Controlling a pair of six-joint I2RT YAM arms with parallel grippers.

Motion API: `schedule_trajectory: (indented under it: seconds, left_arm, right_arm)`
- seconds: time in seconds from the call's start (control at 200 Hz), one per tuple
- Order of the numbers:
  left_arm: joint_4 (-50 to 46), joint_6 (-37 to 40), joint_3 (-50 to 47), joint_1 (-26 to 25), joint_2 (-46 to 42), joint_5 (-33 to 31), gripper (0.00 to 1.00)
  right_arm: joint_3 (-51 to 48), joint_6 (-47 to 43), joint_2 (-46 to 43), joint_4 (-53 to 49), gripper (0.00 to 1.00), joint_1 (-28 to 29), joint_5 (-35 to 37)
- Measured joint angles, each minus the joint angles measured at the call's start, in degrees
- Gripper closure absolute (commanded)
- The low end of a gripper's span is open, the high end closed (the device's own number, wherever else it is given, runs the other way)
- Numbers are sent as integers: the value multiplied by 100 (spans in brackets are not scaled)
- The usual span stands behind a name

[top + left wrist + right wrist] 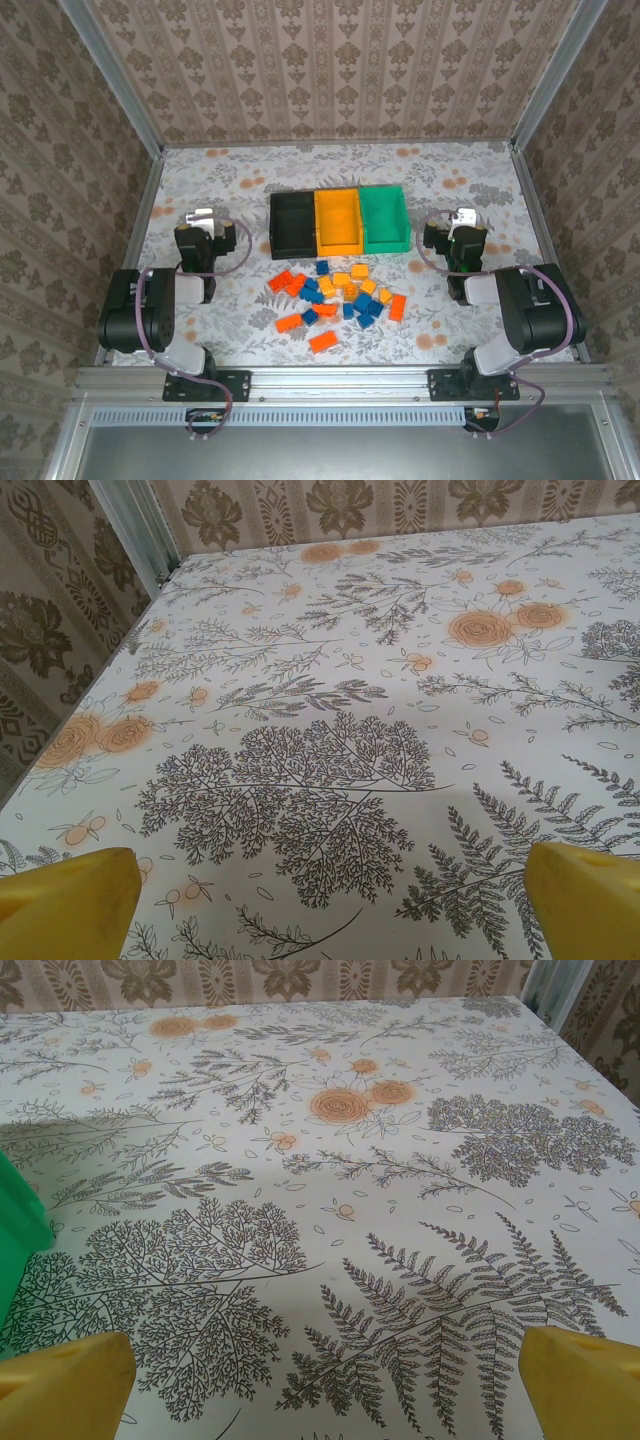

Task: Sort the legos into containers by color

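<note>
Several red-orange, yellow-orange and blue legos (337, 295) lie in a loose heap at the table's front centre. Behind them stand the joined containers: a black bin (292, 225), an orange-yellow bin (338, 220) and a green bin (384, 216), all looking empty. My left gripper (204, 222) rests left of the black bin, open, with yellow fingertips (70, 895) wide apart over bare cloth. My right gripper (463, 224) rests right of the green bin, open, its fingertips (585, 1385) spread with nothing between them. The green bin's corner (18, 1230) shows at the left of the right wrist view.
A floral tablecloth (240, 185) covers the table. Aluminium frame posts and patterned walls (330, 70) close in the back and both sides. A metal rail (330, 380) runs along the front edge between the arm bases.
</note>
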Motion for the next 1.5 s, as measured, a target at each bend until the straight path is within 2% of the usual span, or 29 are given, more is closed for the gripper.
schedule_trajectory:
  seconds: [0.73,0.82,0.92,1.11,1.21,1.315,1.395,1.5]
  left_arm:
    - [-2,0,0,0,0,-50,0]
    - [-153,0,0,-87,-127,-321,0]
    - [-494,2,2,-267,-588,-678,0]
    - [-1119,-103,133,-422,-1602,-1176,0]
    - [-1346,-431,343,-398,-1878,-1231,0]
    - [-1891,-1220,691,-345,-2022,-1375,0]
    - [-2704,-2188,949,-254,-2247,-1606,0]
    - [-3239,-3464,855,109,-2756,-1578,0]
  right_arm:
    - [9,-2,-15,-37,0,0,-28]
    - [284,0,-240,-758,0,42,-31]
    - [1067,52,-494,-1823,0,120,57]
    - [1882,431,-824,-2975,0,544,634]
    - [1974,798,-1016,-3512,0,787,1130]
    - [2140,1513,-1182,-4205,0,925,1611]
    - [2459,2280,-1320,-4970,0,817,1563]
    - [2573,2776,-1600,-5281,0,649,1025]
